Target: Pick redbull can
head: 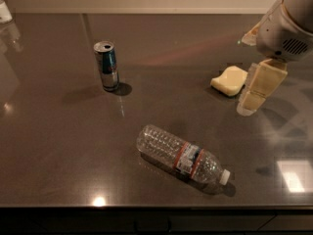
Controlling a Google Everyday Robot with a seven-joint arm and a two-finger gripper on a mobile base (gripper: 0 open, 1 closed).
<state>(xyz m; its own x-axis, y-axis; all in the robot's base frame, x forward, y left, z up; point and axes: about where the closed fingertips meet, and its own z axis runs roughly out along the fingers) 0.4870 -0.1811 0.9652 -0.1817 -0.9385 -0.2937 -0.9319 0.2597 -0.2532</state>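
Note:
The redbull can (107, 65) stands upright on the dark table (58, 146), left of centre toward the back. It is blue and silver with a silver top. My gripper (248, 104) hangs at the right side, cream-coloured under the white arm housing (286, 28), just right of a yellow sponge. It is far to the right of the can and holds nothing that I can see.
A clear plastic bottle (183, 158) with a red-banded label lies on its side at the front centre, cap to the right. A yellow sponge (229, 80) lies at the right. A small white object (4, 11) stands at the far back left corner.

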